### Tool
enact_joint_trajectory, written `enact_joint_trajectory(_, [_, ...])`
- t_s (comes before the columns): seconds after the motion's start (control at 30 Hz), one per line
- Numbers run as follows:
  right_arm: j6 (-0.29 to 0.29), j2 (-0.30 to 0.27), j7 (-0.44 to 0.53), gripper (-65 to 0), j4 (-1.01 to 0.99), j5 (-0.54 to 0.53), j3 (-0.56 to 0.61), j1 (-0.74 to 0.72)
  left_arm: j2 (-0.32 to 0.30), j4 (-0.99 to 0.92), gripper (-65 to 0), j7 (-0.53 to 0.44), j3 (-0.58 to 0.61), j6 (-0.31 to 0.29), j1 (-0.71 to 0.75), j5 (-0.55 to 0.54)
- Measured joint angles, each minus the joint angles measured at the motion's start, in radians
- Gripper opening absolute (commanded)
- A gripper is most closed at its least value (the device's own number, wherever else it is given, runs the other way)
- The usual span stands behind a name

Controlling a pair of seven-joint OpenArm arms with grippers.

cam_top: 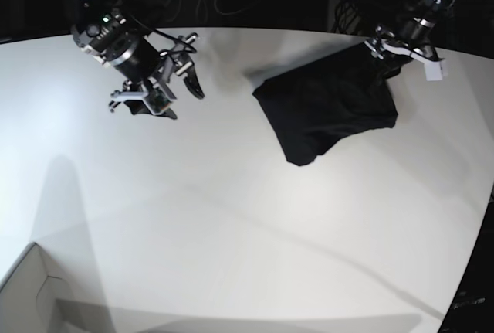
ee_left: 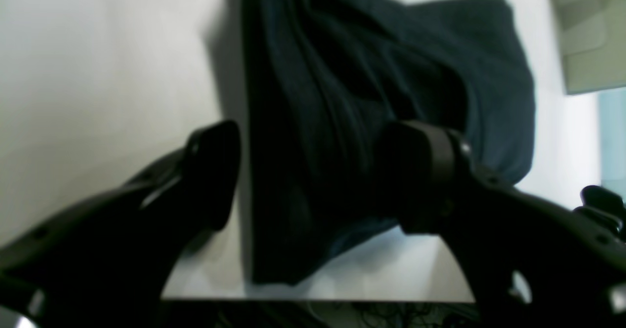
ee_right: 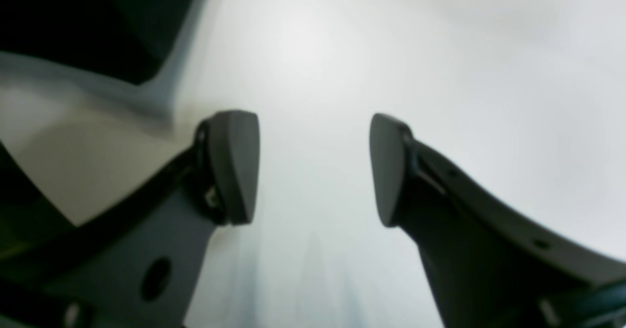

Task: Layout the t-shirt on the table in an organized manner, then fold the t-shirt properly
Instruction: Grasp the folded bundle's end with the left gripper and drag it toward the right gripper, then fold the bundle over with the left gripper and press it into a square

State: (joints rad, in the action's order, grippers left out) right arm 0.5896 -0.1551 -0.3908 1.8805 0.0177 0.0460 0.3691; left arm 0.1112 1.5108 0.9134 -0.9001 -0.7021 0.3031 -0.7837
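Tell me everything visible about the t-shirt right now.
The t-shirt is plain black soft cloth, no print showing. It lies bunched and creased in a rough heap on the white table, near its far edge, not spread flat. The left tool straddles its nearest fold with jaws apart; actual contact is unclear.

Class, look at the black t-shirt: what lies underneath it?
The plain black soft fabric t-shirt lies bunched on the large smooth white table. Only tabletop shows around it; anything beneath its folds is covered.
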Motion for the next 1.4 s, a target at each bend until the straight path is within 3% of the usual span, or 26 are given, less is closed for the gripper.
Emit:
enact_joint_trajectory(0.23, [0.0, 0.0, -0.001, -28.7, 0.0, 0.0, 0.0, 0.005, 0.0, -0.025, -18.7, -0.009, 0.001, -0.002, -0.021, 0.001])
enact_joint_trajectory(0.4, [0.0, 0.0, 0.0, -28.7, 0.0, 0.0, 0.0, 0.005, 0.0, -0.022, -19.6, -0.034, 0.038, -0.01, -0.042, 0.097])
enact_joint_trajectory(0.5, [0.0, 0.0, 0.0, -28.7, 0.0, 0.0, 0.0, 0.0, -0.003, -0.019, -30.5, -0.035, 0.086, -0.009, -0.047, 0.135])
enact_joint_trajectory(0.67, [0.0, 0.0, 0.0, -28.7, 0.0, 0.0, 0.0, 0.0, -0.003, -0.024, -62.5, -0.031, 0.132, -0.008, -0.055, 0.2])
enact_joint_trajectory(0.7, [0.0, 0.0, 0.0, -28.7, 0.0, 0.0, 0.0, 0.0, -0.011, -0.026, -65.0, -0.031, 0.141, -0.01, -0.065, 0.222])
enact_joint_trajectory(0.93, [0.0, 0.003, -0.001, -28.7, 0.0, -0.003, -0.042, 0.003, -0.092, -0.079, -64.8, -0.082, 0.308, -0.01, -0.123, 0.304])
enact_joint_trajectory(1.23, [0.0, 0.003, -0.001, -28.7, 0.0, -0.004, -0.108, 0.011, -0.336, -0.148, -64.8, -0.058, 0.637, -0.013, -0.254, 0.319])
enact_joint_trajectory(1.4, [0.0, 0.003, -0.004, -28.7, 0.0, 0.0, -0.137, 0.033, -0.448, -0.176, -64.8, -0.19, 0.872, -0.003, -0.352, 0.414])
